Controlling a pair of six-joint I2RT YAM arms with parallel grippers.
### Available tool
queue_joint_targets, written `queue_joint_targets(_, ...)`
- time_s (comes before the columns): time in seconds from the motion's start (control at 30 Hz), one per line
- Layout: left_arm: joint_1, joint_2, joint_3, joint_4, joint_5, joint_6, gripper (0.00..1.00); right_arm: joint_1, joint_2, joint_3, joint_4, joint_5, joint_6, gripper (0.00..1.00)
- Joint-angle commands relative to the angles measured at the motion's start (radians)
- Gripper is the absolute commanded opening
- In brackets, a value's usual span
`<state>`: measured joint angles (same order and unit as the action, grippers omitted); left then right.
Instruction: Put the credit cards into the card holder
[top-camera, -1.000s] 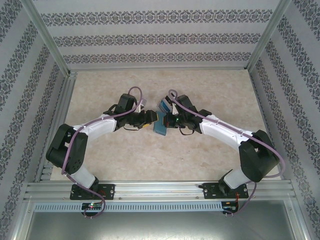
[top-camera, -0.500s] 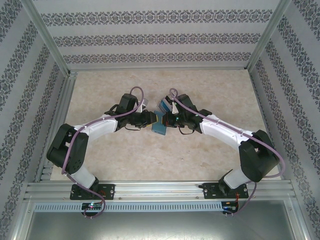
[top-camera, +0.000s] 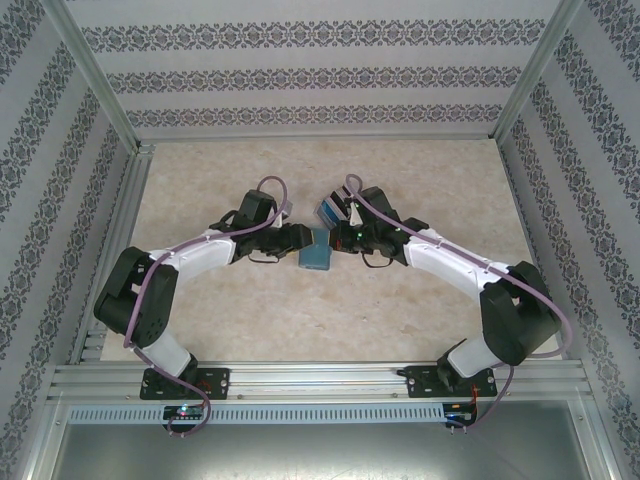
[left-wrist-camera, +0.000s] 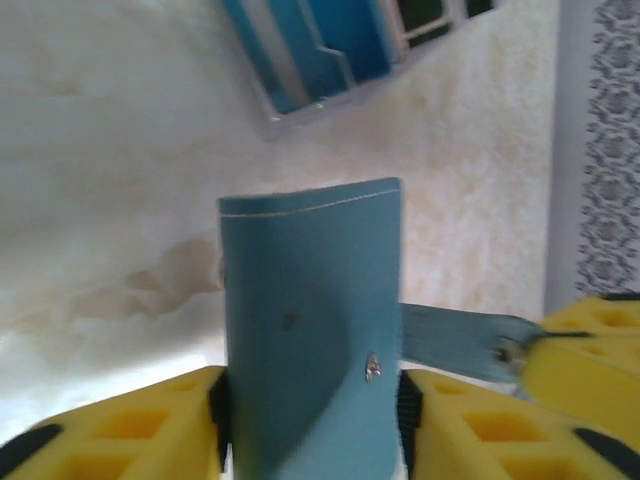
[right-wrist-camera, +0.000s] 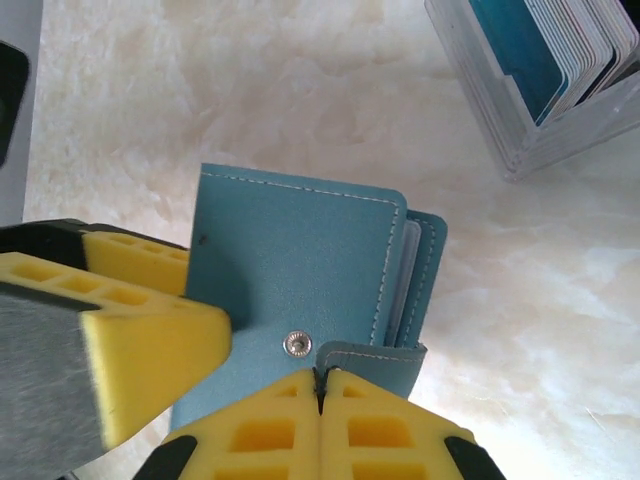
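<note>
The card holder (top-camera: 314, 256) is a light blue wallet with a snap, lying between the two arms. My left gripper (left-wrist-camera: 310, 400) has a yellow finger on each side of the card holder (left-wrist-camera: 300, 280), its black pads close to both edges. My right gripper (right-wrist-camera: 320, 385) is shut on the wallet's snap strap (right-wrist-camera: 385, 360), beside the metal snap (right-wrist-camera: 295, 345). A pale sleeve edge shows between the covers of the card holder (right-wrist-camera: 290, 260). The credit cards (right-wrist-camera: 560, 50), blue and whitish, stand on edge in a clear plastic box (top-camera: 330, 212) just beyond the wallet.
The clear box (left-wrist-camera: 320, 60) sits close behind the wallet, right by the right wrist (top-camera: 360, 225). The beige marble tabletop (top-camera: 430, 170) is ringed by aluminium rails and patterned walls. Both forearms angle inward and meet at the table's middle.
The card holder has shifted slightly left and toward the near edge. The left gripper's yellow finger, visible beside the wallet a second ago, now sits close to it.
</note>
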<state>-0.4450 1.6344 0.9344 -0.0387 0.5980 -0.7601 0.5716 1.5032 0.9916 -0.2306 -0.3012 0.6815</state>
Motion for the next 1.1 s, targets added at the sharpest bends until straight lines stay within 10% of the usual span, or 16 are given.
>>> queue_joint_targets(0.0, 0.000, 0.012, -0.051, -0.042, -0.091, 0.007, 0.54, -0.002, -0.022, -0.031, 0.000, -0.004, -0.013, 0.02)
queue_joint_targets(1.07, -0.032, 0.059, 0.071, -0.089, 0.047, 0.029, 0.68, 0.014, -0.042, -0.011, 0.008, -0.036, 0.036, 0.02)
